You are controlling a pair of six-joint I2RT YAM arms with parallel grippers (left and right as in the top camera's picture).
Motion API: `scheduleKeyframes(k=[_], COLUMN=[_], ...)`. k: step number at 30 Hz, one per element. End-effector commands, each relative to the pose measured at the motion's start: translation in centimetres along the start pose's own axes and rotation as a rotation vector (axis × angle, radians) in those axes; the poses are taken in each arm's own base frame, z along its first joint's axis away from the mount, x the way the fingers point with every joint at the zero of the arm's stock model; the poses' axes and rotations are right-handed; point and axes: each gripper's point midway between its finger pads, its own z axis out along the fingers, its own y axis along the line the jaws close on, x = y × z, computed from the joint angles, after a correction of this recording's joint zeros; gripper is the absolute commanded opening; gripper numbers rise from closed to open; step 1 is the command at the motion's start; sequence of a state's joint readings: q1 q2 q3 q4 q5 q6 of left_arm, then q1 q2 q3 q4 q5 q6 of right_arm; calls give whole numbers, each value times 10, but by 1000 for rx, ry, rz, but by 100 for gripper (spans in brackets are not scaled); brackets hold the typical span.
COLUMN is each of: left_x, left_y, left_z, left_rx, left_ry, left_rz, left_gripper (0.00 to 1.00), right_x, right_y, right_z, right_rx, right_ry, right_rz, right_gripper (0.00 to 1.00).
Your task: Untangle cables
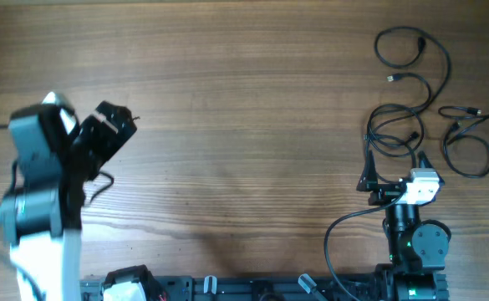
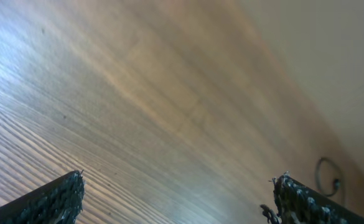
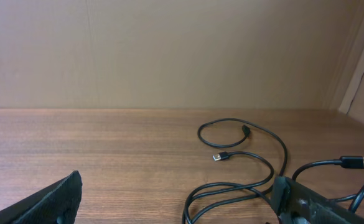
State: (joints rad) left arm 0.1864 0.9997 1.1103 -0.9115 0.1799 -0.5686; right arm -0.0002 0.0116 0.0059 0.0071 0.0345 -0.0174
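Thin black cables lie at the table's far right. A long one loops at the top, shows a silver-tipped plug, and runs down into overlapping coils. A separate looped cable lies to their right. My right gripper is open and empty just below the coils. In the right wrist view its fingers straddle bare wood, with the coils near the right finger and the silver plug beyond. My left gripper is open and empty at the far left, away from the cables.
The wooden table spans the overhead view. The left wrist view shows wood grain between open fingers and a distant cable loop. Thicker black robot wiring runs by the right arm's base. A beige wall stands behind the table.
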Motion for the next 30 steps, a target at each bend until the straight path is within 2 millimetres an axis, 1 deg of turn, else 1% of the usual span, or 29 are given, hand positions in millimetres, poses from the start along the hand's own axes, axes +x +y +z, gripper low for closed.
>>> scheduleKeyframes(k=[1, 2, 4, 7, 11, 12, 13, 16, 18, 19, 21, 24, 25, 27, 28, 30], left_x=[5, 9, 19, 37, 70, 83, 90, 106, 110, 111, 109, 96, 85, 72, 64, 55], left_y=[-1, 1, 9, 27, 59, 69, 76, 93, 97, 97, 91, 71, 57, 39, 29, 17], left_z=[-39, -44, -47, -40, -19, -10, -3, 22, 33, 38, 46, 45, 40, 28, 18, 1], left_rx=[37, 35, 10, -30, -86, -100, -106, -91, -57, -34, 38, 157, 229, 325, 385, 475], left_ry=[-76, -77, -53, -28, 35, 55, 64, 45, 15, -7, -75, -190, -263, -364, -429, -532], left_rz=[30, 30, 23, 16, 2, -2, -4, -19, -23, -13, 19, 64, 86, 113, 128, 150], left_gripper=[100, 100, 100, 100, 100, 100, 100, 100, 100, 100, 100, 100, 100, 100, 100, 100], right_x=[-2, -2, -2, -2, -2, -2, -2, -2, -2, -2, -2, -2, -2, -2, -2, -2], right_y=[-2, -2, -2, -2, -2, -2, -2, -2, -2, -2, -2, -2, -2, -2, -2, -2], right_z=[0, 0, 0, 0, 0, 0, 0, 0, 0, 0, 0, 0, 0, 0, 0, 0], right_rx=[12, 12, 12, 12, 12, 12, 12, 12, 12, 12, 12, 12, 12, 12, 12, 12], right_ry=[-10, -10, -10, -10, -10, -10, -10, -10, -10, -10, -10, -10, -10, -10, -10, -10], right_rz=[-6, -6, -6, -6, -6, -6, -6, -6, -6, -6, -6, -6, -6, -6, -6, -6], right_gripper=[100, 100, 100, 100, 100, 100, 100, 100, 100, 100, 100, 100, 100, 100, 100, 100])
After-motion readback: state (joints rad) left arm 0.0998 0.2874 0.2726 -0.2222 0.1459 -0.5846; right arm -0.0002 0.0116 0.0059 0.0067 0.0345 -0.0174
